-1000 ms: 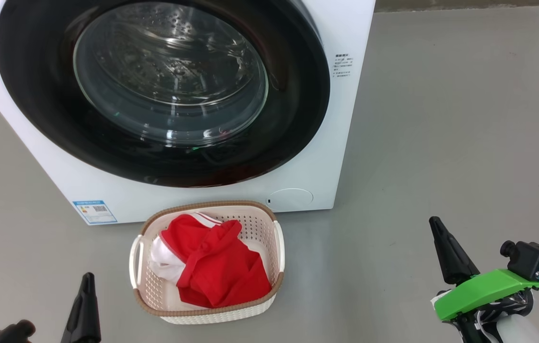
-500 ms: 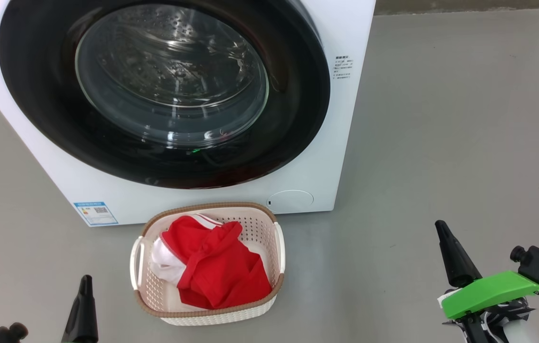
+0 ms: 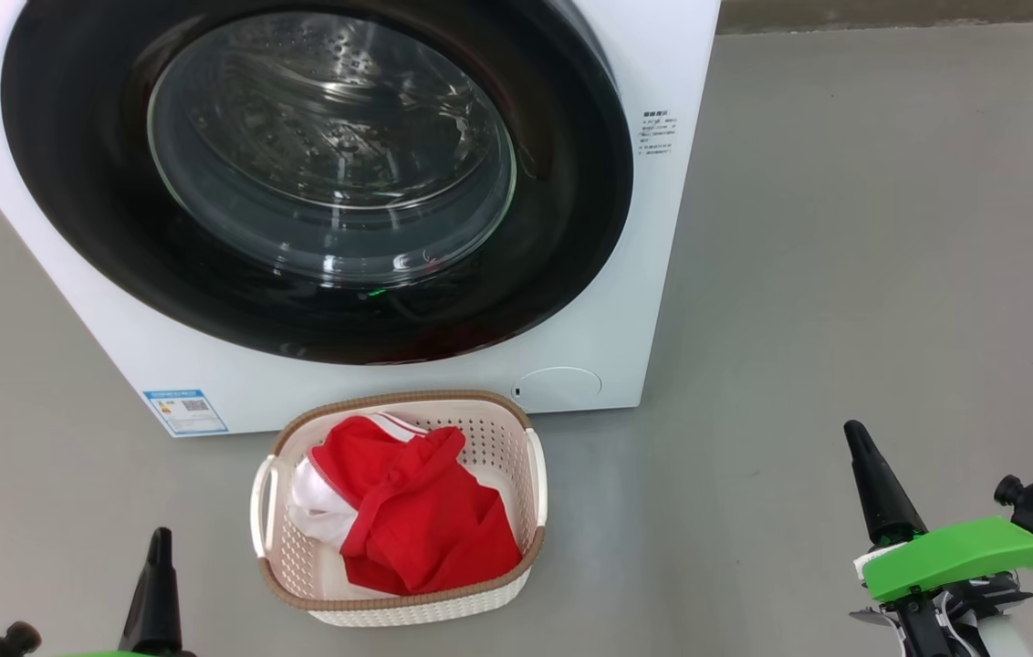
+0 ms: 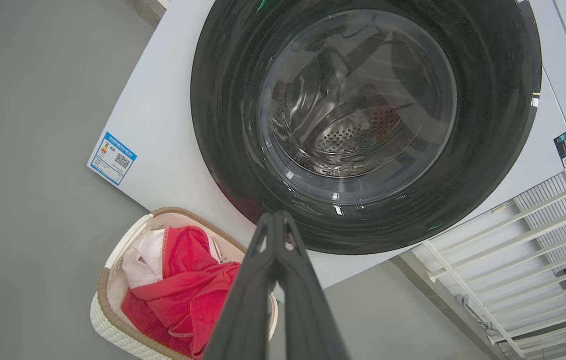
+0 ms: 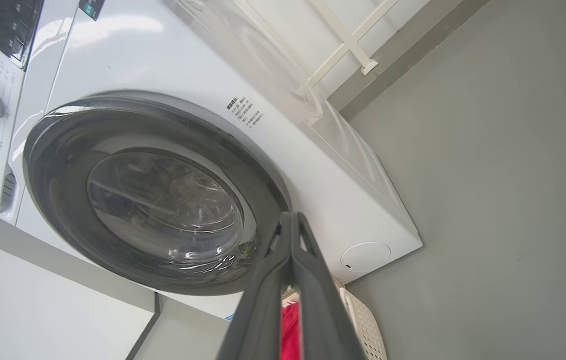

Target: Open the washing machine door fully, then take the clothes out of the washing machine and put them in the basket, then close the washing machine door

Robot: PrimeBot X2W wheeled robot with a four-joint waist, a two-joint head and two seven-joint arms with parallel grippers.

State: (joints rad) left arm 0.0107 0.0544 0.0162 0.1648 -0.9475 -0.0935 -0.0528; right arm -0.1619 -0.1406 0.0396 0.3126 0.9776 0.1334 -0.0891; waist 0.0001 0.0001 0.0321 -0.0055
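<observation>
The washing machine door [image 3: 316, 173], a large round glossy black disc with a bulging clear glass window, lies flat against the front of the big white front-loading washing machine [image 3: 653, 301], so it looks closed. Through the glass I see the perforated steel drum [image 4: 358, 135], and no red cloth in it, as far as the reflections let me judge. The clothes [image 3: 416, 511], bright red jersey garments with some white fabric beside them, lie heaped in the small cream-white perforated plastic basket [image 3: 416, 613] with the brown woven-look rim. This basket stands on the grey floor [image 3: 845, 228] just in front of the machine, below the lower edge of the door, probably so that the way from the drum to the basket is short. The left gripper [image 3: 159, 547] is low at the left of the basket and the right gripper [image 3: 856, 436] is well apart at the right. Each has its two long dark fingers pressed together and holds nothing. In my judgement both are closed and away from the machine because there is nothing more to grasp: the task seems finished or very near it.
</observation>
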